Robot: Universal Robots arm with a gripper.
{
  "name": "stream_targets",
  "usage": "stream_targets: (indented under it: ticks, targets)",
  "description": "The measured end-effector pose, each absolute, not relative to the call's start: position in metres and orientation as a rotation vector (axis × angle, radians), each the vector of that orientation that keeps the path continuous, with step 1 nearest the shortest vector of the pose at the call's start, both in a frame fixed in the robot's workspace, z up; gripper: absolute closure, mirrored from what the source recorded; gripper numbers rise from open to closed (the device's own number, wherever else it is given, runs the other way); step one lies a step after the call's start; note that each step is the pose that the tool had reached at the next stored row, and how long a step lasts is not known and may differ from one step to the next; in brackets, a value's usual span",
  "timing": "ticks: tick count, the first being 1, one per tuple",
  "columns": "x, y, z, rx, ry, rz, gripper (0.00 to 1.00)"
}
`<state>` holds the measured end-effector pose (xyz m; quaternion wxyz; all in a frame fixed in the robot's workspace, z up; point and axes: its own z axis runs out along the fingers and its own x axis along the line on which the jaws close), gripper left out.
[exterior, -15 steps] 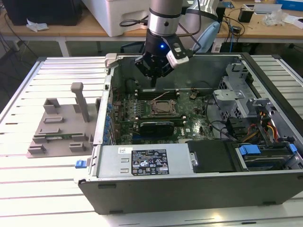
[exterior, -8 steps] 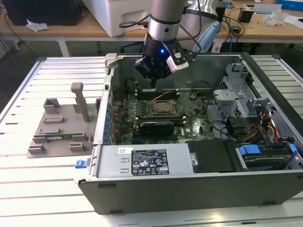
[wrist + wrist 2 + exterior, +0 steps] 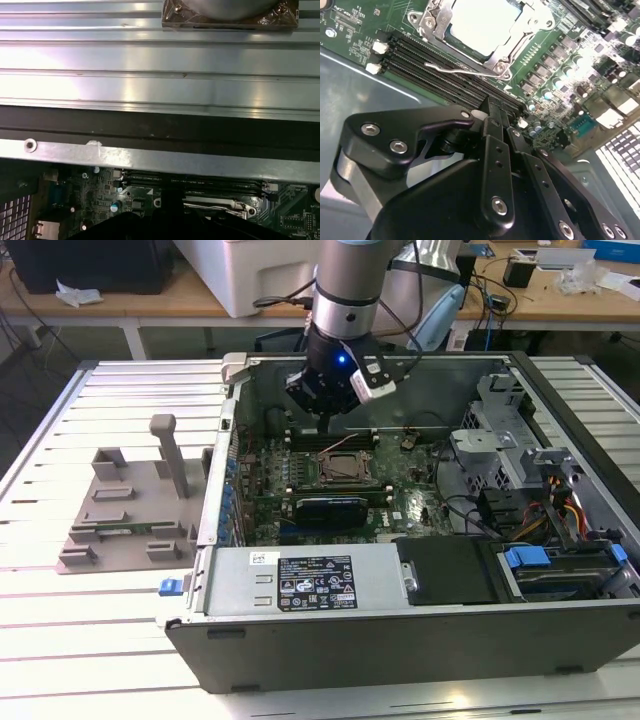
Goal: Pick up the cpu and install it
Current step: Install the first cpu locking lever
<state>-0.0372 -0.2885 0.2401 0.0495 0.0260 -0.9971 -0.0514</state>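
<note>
In the exterior view, a black label with white print, too small to be read, is seen on the silver power supply (image 3: pixel 300 580) along the near wall of the open computer case (image 3: pixel 400 640). Beyond it, the black expansion card (image 3: pixel 335 508) lies across the motherboard (image 3: pixel 420 510). In the second wrist view, the gripper (image 3: pixel 501 116) is shown with its fingers pressed together, holding nothing, above the memory slots (image 3: pixel 435 75). Farther on, the cpu (image 3: pixel 480 22) is seated inside the metal-framed socket (image 3: pixel 520 42), beside the wire lever (image 3: pixel 465 71).
</note>
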Motion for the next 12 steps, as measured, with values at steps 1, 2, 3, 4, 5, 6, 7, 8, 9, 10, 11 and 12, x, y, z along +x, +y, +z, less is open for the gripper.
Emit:
stream_targets:
  ticks: [1,2,3,4,5,6,7,8,9,10,11,12]
  targets:
    - [-0.037,-0.288,0.237,0.079,-3.037,-0.157,0.89]
    - [-0.036,-0.288,0.235,0.081,-3.036,-0.156,0.89]
    - [-0.035,-0.288,0.233,0.082,-3.036,-0.156,0.89]
    - [-0.034,-0.288,0.231,0.084,-3.035,-0.155,0.89]
    - [-0.034,-0.288,0.229,0.087,-3.035,-0.154,0.89]
    - [-0.033,-0.288,0.228,0.096,-3.034,-0.151,0.89]
    - [-0.033,-0.288,0.227,0.105,-3.033,-0.149,0.89]
    - [-0.032,-0.288,0.225,0.115,-3.032,-0.147,0.89]
    - [-0.031,-0.288,0.224,0.12,-3.032,-0.146,0.89]
    - [-0.029,-0.288,0.223,0.123,-3.031,-0.145,0.89]
    - [-0.028,-0.288,0.222,0.125,-3.031,-0.145,0.89]
    - [-0.027,-0.288,0.221,0.127,-3.031,-0.145,0.89]
